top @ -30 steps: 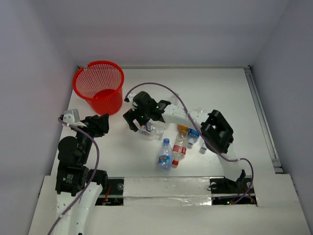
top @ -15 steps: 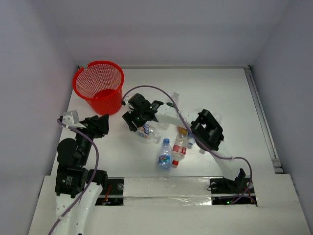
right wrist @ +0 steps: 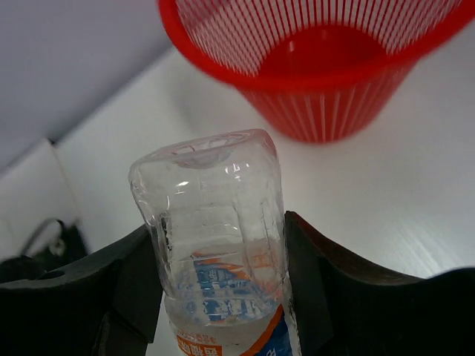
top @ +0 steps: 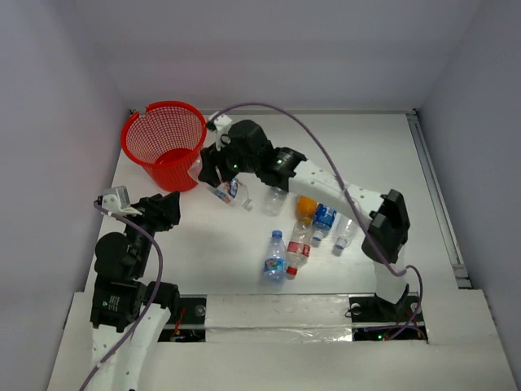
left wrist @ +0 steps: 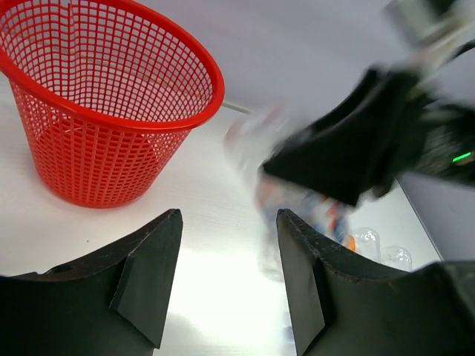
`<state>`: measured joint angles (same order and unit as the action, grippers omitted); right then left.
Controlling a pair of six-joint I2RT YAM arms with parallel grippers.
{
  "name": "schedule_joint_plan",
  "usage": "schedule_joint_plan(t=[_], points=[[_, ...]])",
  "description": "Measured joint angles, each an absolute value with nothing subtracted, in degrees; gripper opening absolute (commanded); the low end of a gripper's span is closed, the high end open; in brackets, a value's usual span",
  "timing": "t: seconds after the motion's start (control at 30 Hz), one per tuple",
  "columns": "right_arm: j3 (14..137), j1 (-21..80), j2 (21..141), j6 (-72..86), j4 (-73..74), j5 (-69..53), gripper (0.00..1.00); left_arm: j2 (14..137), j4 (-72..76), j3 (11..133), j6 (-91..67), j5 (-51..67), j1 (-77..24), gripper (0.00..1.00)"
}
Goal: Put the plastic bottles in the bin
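Right gripper [right wrist: 215,276] clamped on clear blue-orange-labelled plastic bottle [right wrist: 214,215], just beside round red mesh bin [top: 186,173] rim, left gripper [left wrist: 228,248] gaping, facing bin across white table [top: 391,163].

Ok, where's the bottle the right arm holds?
In the top view the bottle sits in the right gripper, left of centre, just beside the bin's right wall.

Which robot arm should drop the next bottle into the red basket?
The right arm. The right gripper is shut on a clear bottle right beside the red mesh bin, so it probably only needs to carry it over the rim. The left gripper is open and holds nothing.
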<state>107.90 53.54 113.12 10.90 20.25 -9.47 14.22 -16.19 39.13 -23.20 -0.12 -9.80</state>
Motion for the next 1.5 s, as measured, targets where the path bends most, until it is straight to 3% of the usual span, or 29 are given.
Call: schedule_joint_plan(t=[0.27, 0.6, 0.8, 1.0, 1.23, 1.5], points=[[115.46, 49.45, 109.6, 19.92, 1.91, -11.51, 0.43, 14.06, -16.43, 39.13, -23.44, -1.19, -10.41, 0.5], [143.17, 43.44, 138.5, 40.01, -21.52, -13.82, 0.44, 13.52, -16.58, 39.13, -23.49, -1.61, -10.87, 0.5], [145.67, 43.27, 146.98, 45.34, -24.95, -9.96, 0.45, 13.52, -16.58, 39.13, -23.49, -1.61, -11.31, 0.5], [145.69, 43.77, 147.46, 45.25, -27.51, -8.58, 0.57, 13.52, -16.56, 39.13, -23.49, -1.58, -11.31, 0.51], [144.68, 45.25, 147.44, 43.44, -27.73, -8.56, 0.88, 13.72, -16.49, 39.13, -23.49, -1.13, -11.31, 0.52], [131.0, 45.8, 140.79, 39.44, -26.85, -8.49, 0.92, 13.78, -14.98, 38.83, -23.66, 2.81, -11.31, 0.52]])
